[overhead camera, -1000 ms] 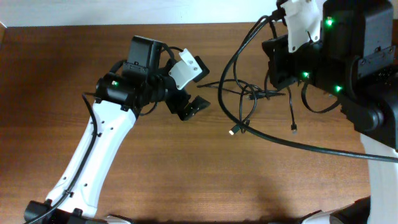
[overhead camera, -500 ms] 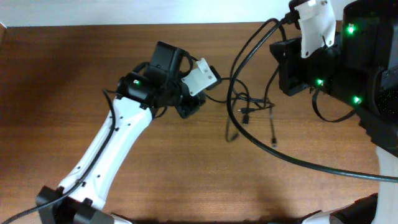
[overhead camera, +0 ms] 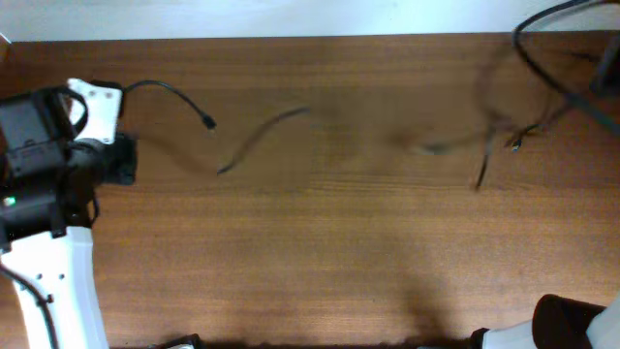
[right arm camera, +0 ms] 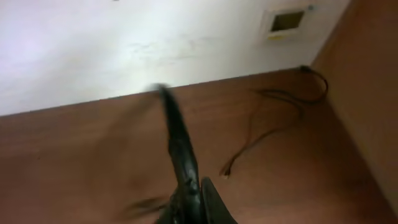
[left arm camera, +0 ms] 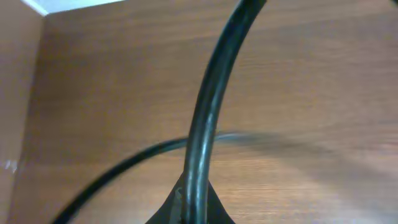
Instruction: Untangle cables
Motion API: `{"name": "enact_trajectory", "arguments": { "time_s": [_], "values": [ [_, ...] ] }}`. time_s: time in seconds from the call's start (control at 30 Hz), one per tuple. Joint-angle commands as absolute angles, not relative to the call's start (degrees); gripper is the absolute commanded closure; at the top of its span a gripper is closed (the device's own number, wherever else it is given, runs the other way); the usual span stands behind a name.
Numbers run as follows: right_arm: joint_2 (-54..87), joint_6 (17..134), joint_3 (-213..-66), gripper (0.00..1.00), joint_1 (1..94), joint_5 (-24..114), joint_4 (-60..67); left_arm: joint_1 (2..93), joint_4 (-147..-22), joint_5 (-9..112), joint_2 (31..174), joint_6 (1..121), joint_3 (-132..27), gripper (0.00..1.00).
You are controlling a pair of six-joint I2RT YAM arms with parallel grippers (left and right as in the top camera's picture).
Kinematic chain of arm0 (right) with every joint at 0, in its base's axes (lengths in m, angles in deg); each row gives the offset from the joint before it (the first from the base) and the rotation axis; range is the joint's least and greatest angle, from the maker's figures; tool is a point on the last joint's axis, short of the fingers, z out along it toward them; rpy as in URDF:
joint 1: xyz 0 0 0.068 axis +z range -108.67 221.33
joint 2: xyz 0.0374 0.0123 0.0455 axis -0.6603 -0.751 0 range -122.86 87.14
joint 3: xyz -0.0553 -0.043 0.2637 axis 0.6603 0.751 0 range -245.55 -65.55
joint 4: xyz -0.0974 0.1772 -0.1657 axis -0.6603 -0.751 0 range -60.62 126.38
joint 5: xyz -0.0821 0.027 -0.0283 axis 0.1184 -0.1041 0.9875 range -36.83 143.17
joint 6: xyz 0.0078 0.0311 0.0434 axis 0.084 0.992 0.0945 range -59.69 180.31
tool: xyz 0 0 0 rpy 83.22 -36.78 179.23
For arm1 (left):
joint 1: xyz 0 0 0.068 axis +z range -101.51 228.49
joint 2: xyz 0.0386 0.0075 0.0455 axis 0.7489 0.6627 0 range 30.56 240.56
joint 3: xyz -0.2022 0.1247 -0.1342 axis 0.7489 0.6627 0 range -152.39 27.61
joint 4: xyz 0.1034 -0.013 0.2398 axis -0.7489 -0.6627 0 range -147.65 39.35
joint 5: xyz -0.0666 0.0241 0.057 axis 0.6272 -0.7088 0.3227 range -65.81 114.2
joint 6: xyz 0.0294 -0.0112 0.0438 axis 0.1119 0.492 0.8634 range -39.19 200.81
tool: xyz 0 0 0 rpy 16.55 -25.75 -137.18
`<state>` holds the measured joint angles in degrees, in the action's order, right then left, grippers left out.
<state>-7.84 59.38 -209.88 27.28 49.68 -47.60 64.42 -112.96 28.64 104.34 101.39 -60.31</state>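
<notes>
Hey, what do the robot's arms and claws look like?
The left arm has a white shell, black boxy joints, a white bracket near the wrist and a small green light. Its left claw is black with tapered tips. The right claw looks black too, though blurred. Only a black rounded bit of the right arm, parts of its white shell and its black gripper end show.

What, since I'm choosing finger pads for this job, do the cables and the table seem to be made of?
The cables: likely a rubber or soft plastic jacket, smooth black with a slight sheen along the side; they curve freely. The table: wood or wood-look laminate, brown with straight grain lines and a satin finish; which of the two cannot be told.
</notes>
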Motion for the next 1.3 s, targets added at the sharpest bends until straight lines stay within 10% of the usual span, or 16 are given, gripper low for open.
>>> {"name": "enact_trajectory", "arguments": {
  "time_s": [0.0,0.43,0.93,1.0,1.27],
  "values": [
    [-9.02,59.12,-210.85,0.96,26.34,56.28,-44.96,65.29,-112.69,23.16,102.3,98.94,-60.75,1.0],
    [-12.82,61.28,-210.87,0.96,17.12,33.6,-45.57,65.27,-112.02,27.9,101.98,97.08,-60.79,1.0],
    [-16.08,61.26,-210.85,0.96,58.89,37.49,-51.63,65.27,-111.84,29.39,102.0,97.11,-60.79,1.0],
    [-17.94,61.26,-210.82,0.14,59.32,38.65,-54.21,65.27,-111.8,29.39,102.0,97.08,-60.79,1.0],
    [-19.32,58.81,-210.8,0.01,59.32,39.0,-53.86,64.64,-108.3,39.99,102.0,96.23,-60.79,1.0]
  ]
}}
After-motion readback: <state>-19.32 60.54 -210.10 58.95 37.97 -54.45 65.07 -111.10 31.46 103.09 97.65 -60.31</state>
